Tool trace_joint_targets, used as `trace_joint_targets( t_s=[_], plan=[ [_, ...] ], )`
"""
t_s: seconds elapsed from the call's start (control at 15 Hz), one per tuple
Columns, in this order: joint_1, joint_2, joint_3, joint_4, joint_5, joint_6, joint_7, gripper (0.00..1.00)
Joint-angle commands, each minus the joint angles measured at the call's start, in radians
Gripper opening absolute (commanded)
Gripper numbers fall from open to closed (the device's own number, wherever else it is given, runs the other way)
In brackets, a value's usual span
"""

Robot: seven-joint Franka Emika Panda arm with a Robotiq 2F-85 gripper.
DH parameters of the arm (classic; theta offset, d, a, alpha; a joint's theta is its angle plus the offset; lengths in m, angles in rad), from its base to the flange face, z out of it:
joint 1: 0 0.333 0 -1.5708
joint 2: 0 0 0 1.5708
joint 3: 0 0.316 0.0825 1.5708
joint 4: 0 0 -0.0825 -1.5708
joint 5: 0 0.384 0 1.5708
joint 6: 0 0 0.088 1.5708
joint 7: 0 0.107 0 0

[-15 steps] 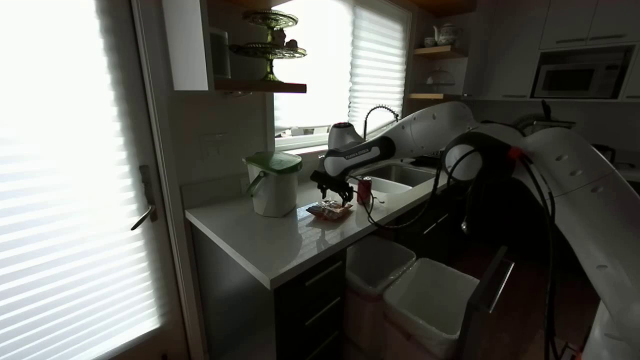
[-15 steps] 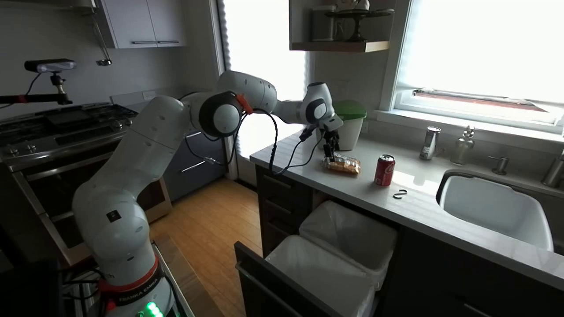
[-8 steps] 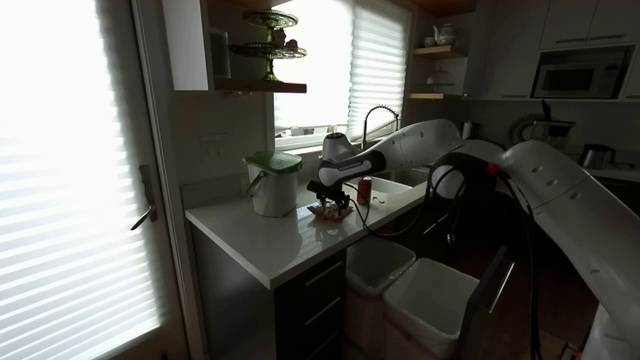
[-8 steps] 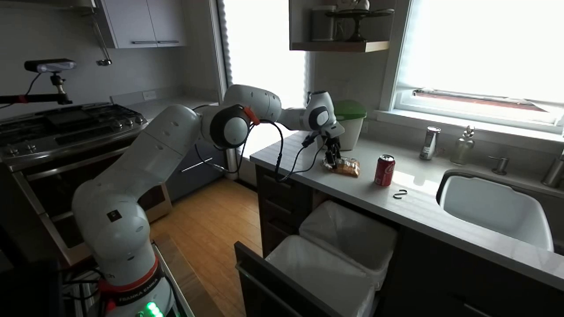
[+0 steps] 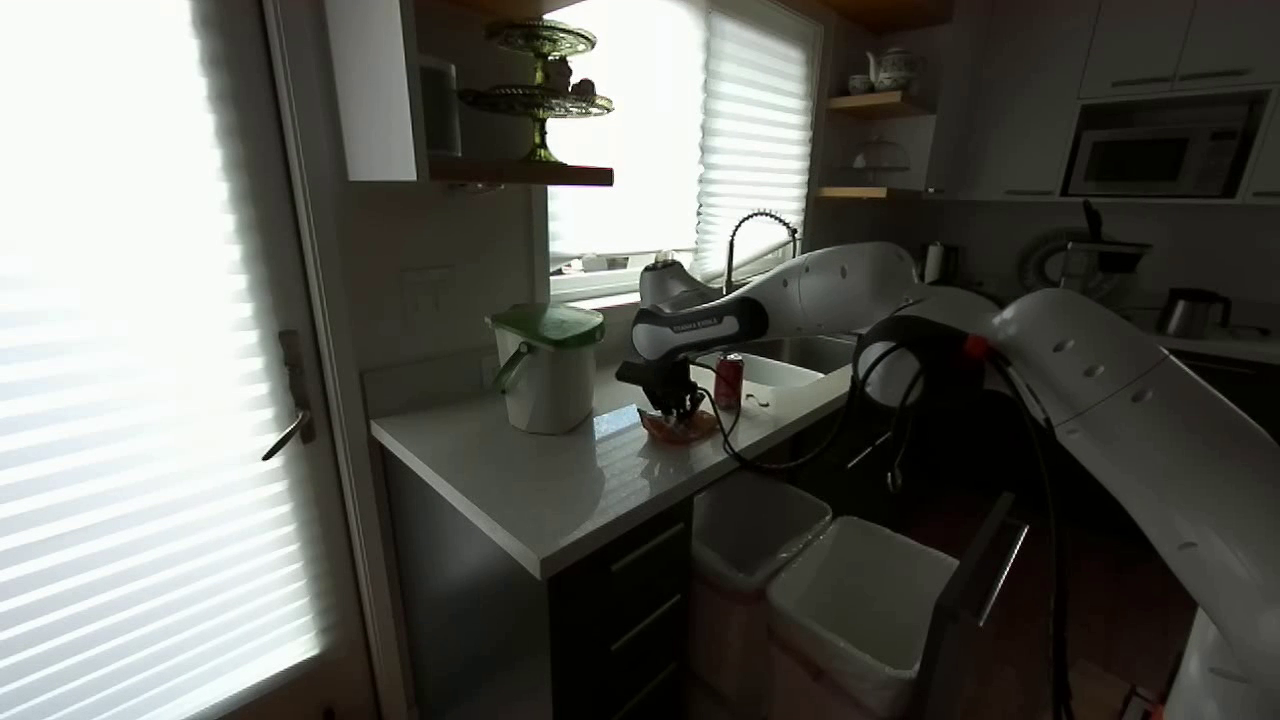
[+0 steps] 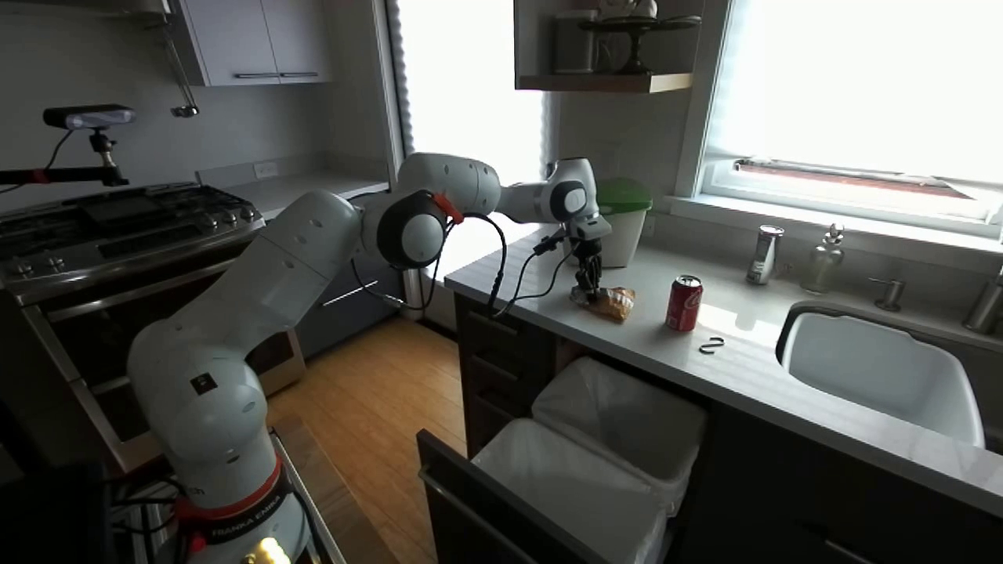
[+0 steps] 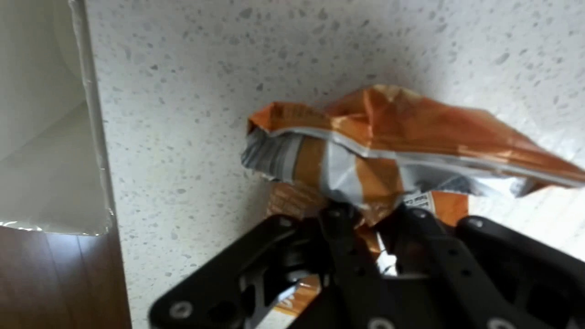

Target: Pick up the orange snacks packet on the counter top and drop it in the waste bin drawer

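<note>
The orange snacks packet (image 7: 425, 128) lies crumpled on the speckled counter top (image 7: 183, 91), its near part bunched up into a fold. My gripper (image 7: 372, 217) has its fingers pinched together around that fold; parts of the packet also show beneath and beside the fingers. Both exterior views show the gripper (image 6: 589, 296) low over the counter, pointing down onto the packet (image 6: 615, 304), whose underside is hidden. Below the counter, the waste bin drawer (image 6: 470, 489) is pulled out, holding two bins lined with white bags (image 5: 860, 600).
A red can (image 6: 684, 304) stands near the packet, with an S-shaped hook (image 6: 711, 345) beyond it. Behind the gripper is a white bucket with a green lid (image 5: 548, 385). The sink (image 6: 878, 376) lies further along. A cable (image 5: 800, 468) hangs from the arm over the counter's edge.
The gripper has come down onto the packet and its fingers have closed from wide apart. The packet has bunched up and shifted and turned slightly.
</note>
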Motion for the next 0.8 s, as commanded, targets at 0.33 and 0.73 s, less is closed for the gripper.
trace_joint_targets(
  t_s=[0.33, 0.73],
  plan=[
    [-0.005, -0.151, -0.005, -0.124, 0.024, -0.109, 0.083, 0.01],
    [0.000, -0.338, -0.064, -0.392, -0.018, -0.109, 0.282, 0.00]
  ],
)
